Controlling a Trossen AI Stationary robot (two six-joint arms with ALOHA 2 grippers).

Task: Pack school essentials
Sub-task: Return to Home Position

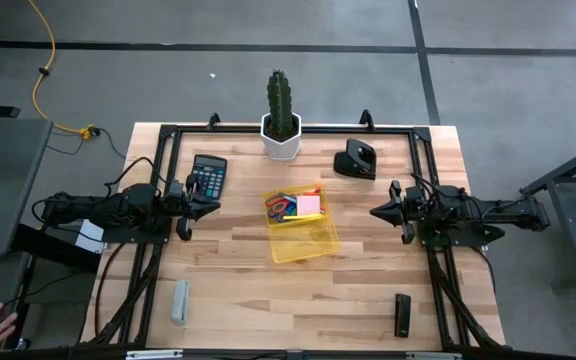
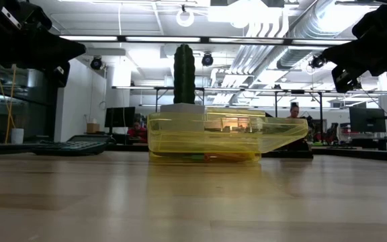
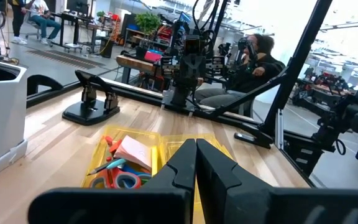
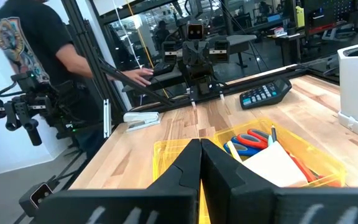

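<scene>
Left end effector (image 1: 212, 207) and right end effector (image 1: 376, 212) sit closed, empty (one yellow box (image 1: 306, 243) between them).

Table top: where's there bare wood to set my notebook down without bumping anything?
Roomiest is the wide strip between the grey block and the small black object, on the yellow box's side away from the cactus. Crowded: the opposite edge, with calculator, cactus pot and black holder, and the middle, flanked by the left gripper and right gripper.
</scene>
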